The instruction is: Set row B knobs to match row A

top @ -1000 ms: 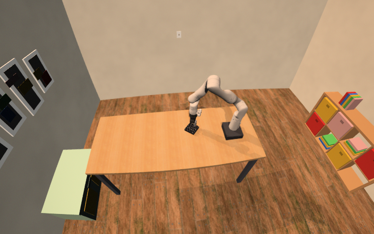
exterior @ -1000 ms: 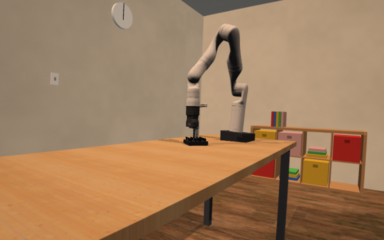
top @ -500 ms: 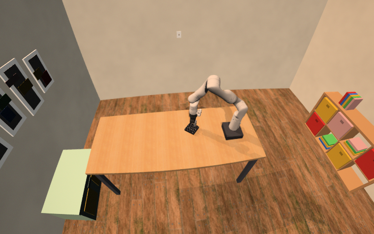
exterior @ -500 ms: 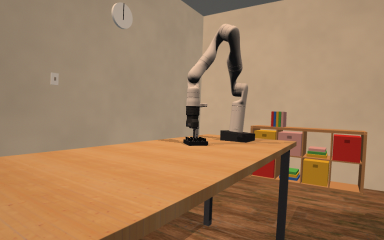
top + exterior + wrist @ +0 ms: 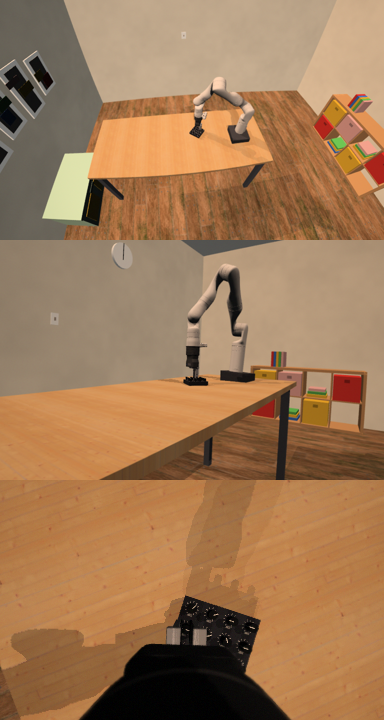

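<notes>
The knob box stands on its feet on the table, just beside the arm's base and well inside the table's edges. The gripper is down on the box's left edge as seen in the wrist camera, its fingers narrowed and stalled on a small black knob there (which row it belongs to cannot be told). To turn it well, I judge the wrist should rotate slowly about the knob's own axis, keeping the pinch steady and stopping as the white line meets the wanted mark. No printed names are legible at this size.
</notes>
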`<state>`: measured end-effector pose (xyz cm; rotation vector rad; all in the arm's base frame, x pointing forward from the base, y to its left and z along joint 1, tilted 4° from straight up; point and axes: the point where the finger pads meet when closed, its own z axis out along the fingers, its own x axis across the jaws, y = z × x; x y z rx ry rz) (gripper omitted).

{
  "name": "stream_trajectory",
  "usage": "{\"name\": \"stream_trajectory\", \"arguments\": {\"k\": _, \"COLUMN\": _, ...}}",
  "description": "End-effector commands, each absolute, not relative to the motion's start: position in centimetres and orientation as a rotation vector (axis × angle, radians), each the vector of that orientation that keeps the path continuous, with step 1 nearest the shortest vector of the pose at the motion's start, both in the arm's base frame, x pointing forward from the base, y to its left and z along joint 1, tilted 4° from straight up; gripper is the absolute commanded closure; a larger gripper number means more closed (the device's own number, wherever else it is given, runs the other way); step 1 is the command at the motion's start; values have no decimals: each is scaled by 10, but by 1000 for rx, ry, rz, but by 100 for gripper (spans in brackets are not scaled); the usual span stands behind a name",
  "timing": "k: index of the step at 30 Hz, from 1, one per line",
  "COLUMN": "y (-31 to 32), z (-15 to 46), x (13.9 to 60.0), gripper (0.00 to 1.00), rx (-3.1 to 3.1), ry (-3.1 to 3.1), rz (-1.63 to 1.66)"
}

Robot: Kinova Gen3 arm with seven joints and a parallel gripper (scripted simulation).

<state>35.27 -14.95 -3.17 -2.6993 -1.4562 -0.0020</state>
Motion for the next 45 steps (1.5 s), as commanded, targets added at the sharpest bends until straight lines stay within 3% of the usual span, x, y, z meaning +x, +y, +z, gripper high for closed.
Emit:
{"name": "stream_trajectory", "arguments": {"k": 1, "y": -150, "z": -31, "x": 353, "gripper": 70, "rx": -2697, "ry": -1463, "rz": -4}}
{"name": "stream_trajectory", "arguments": {"k": 45, "y": -150, "z": -31, "x": 353, "gripper": 70, "rx": -2089, "ry": -2254, "rz": -40}}
